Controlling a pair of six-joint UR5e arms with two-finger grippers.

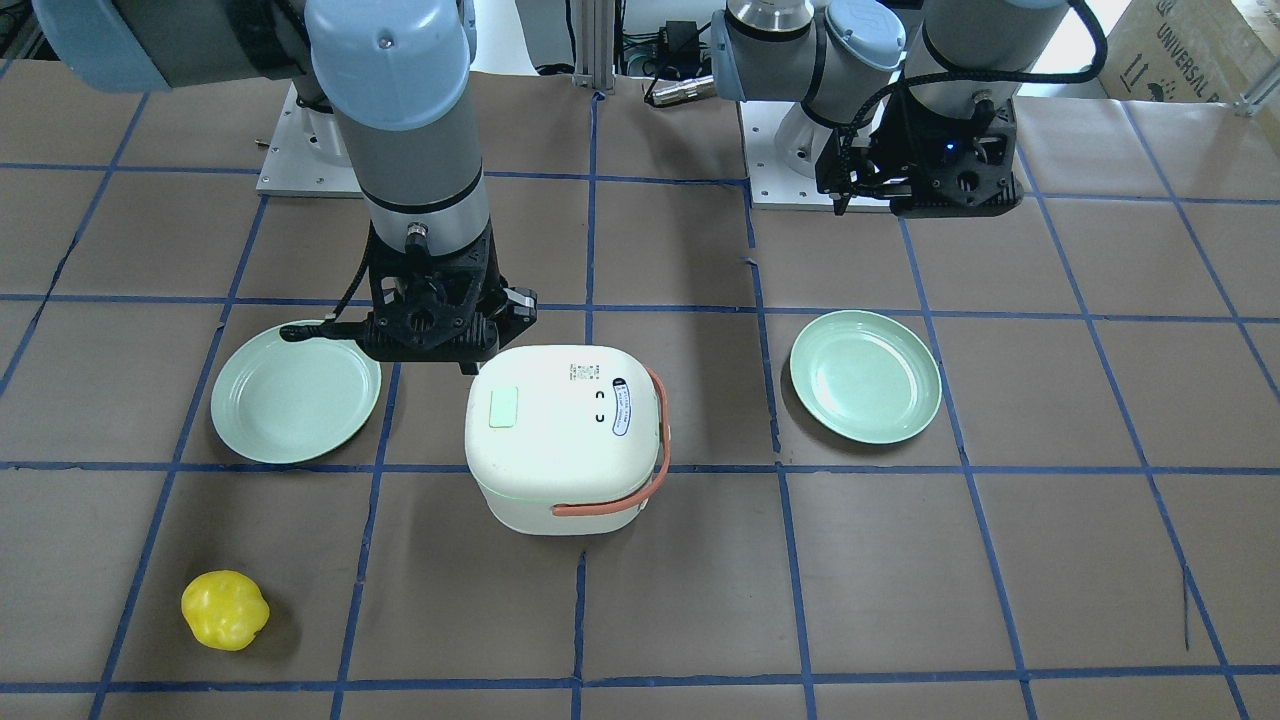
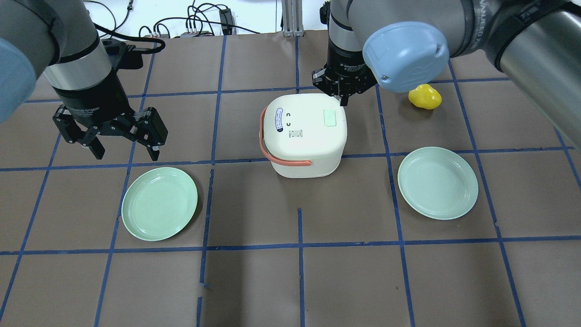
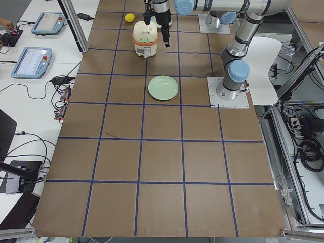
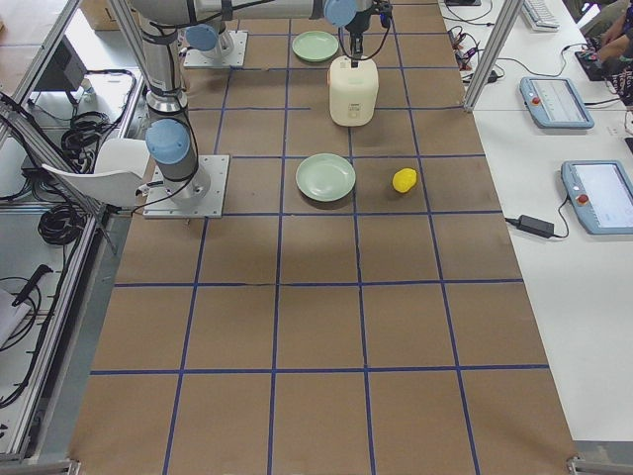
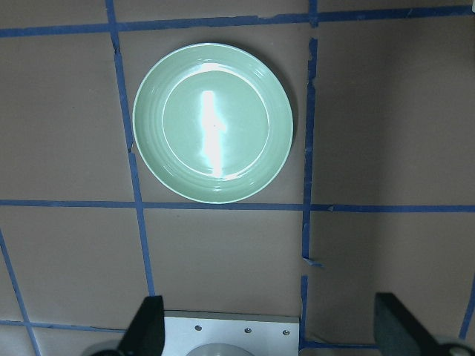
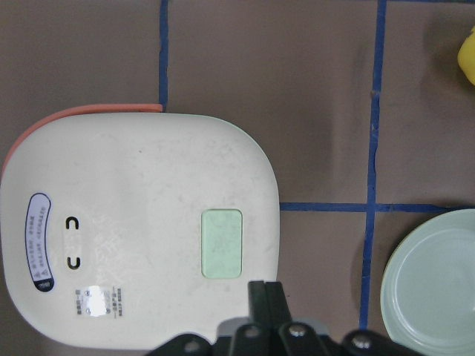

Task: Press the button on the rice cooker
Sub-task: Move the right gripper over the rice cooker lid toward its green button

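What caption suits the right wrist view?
Shut right pincer over the rice cooker lid, tips beside its pale green button; green plate at the frame's edge.

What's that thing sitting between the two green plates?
The cream-white rice cooker stands between the left plate and the right plate, slightly beyond their line; the overhead view shows it best.
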